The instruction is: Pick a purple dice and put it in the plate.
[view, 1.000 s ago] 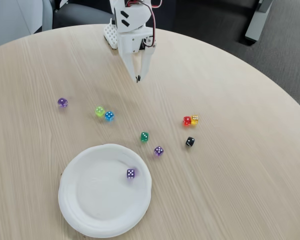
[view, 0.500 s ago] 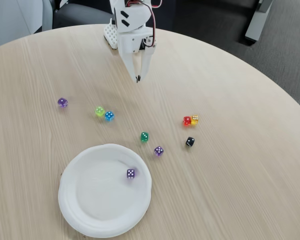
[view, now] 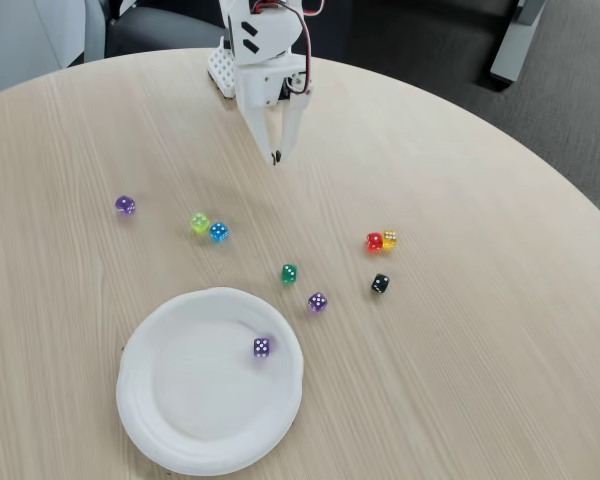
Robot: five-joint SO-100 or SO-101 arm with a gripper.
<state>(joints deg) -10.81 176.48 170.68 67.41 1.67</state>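
A round pale-wood desk (view: 480, 330) carries scattered dice. The purple dice (view: 262, 347) already lies in the plate (view: 180, 440), at its three o'clock side. The tool (view: 275, 157), closed and empty, hangs at twelve o'clock; best it simply retreats, disturbing nothing.

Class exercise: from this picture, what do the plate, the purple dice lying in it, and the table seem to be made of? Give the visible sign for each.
The plate: likely paper, matte white, with a soft, slightly uneven raised rim.
The purple dice: probably translucent plastic, light purple with white pips.
The table: pale wood or wood-look laminate, showing fine straight grain lines; which one cannot be told.
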